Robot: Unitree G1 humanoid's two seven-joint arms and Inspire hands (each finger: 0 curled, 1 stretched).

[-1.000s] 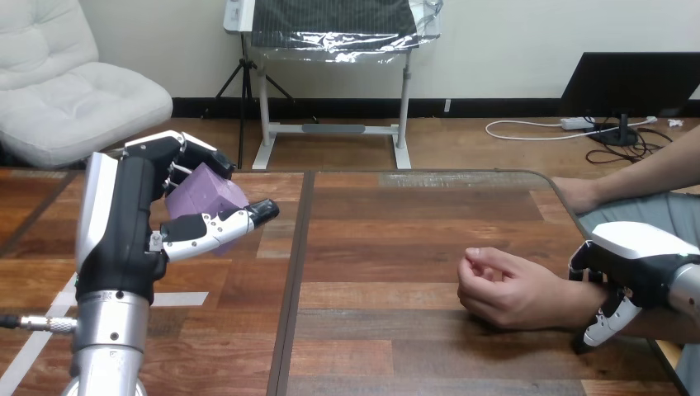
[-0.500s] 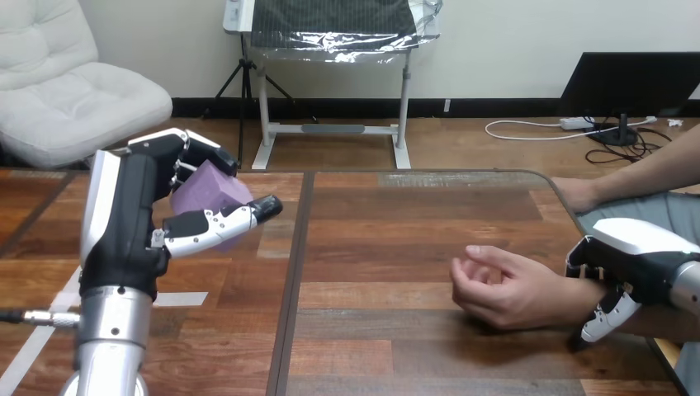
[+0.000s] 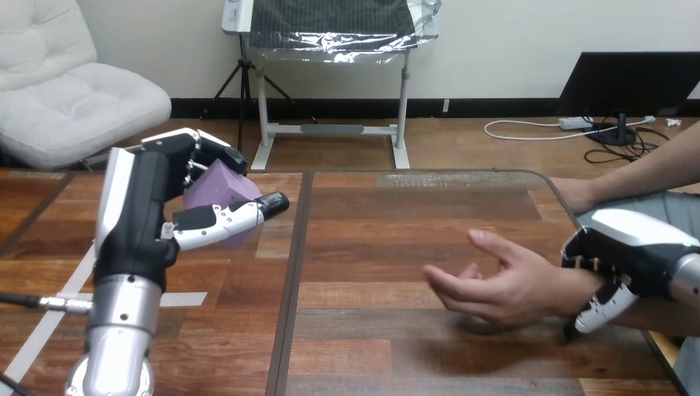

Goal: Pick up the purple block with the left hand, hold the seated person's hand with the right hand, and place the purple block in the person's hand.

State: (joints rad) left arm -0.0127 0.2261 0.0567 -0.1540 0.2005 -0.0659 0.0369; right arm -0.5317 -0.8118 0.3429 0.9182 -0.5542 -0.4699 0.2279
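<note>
Single camera on my head, facing forward and down across the bench (image 3: 371,247). Near view: my left hand (image 3: 136,219) sits large at the left, my right hand (image 3: 629,252) at the right edge. Bench's far edge runs across the middle of the view.

The block (image 3: 221,191) is pale purple. The left hand (image 3: 144,219) and right hand (image 3: 629,252) are black and white. The surface (image 3: 413,239) shows red-brown planks.
</note>
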